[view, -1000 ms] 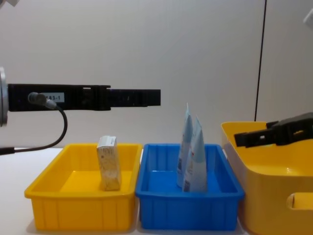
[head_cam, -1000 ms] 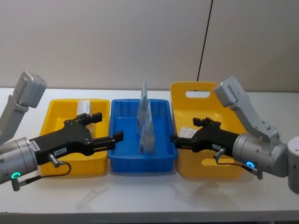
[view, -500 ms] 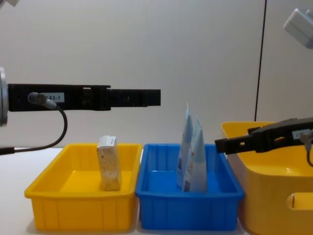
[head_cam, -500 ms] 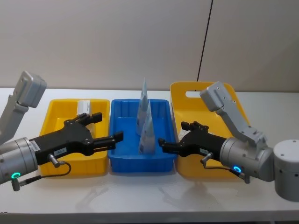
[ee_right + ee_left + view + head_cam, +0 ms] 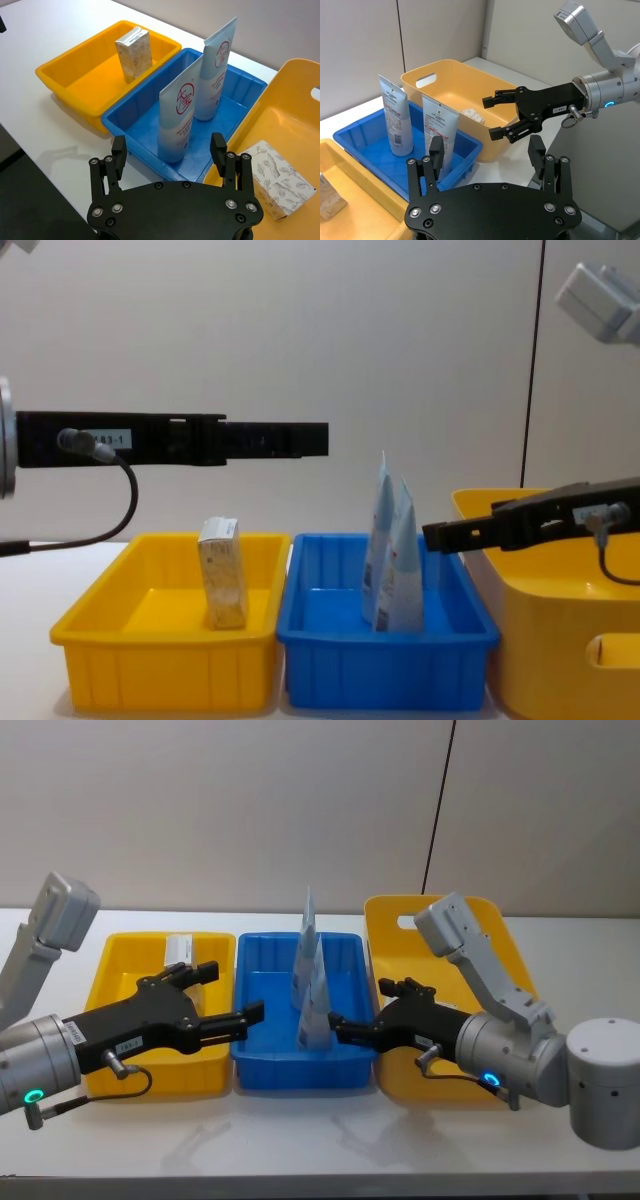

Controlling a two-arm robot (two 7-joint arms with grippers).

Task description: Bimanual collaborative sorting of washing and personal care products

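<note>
Trays are lined up on the white worktop (image 5: 300,1145): a yellow tray (image 5: 108,965) at the left, a blue tray (image 5: 300,1072) in the middle and a yellow basket (image 5: 378,920) at the right. The small beige pack (image 5: 180,948) is stood upright in the yellow tray. Two pale-blue pouches (image 5: 308,955) are stood upright in the blue tray, one behind the other. The leaf-print pack (image 5: 272,177) is laid flat in the yellow basket. The left hand (image 5: 232,992) is held well above the border of the yellow and blue trays, fingers spread, nothing gripped. The right hand (image 5: 360,1003) is stretched over the blue tray's right rim, pointed at the nearer pouch (image 5: 318,1010), fingers spread and empty; a gap to that pouch is seen.
</note>
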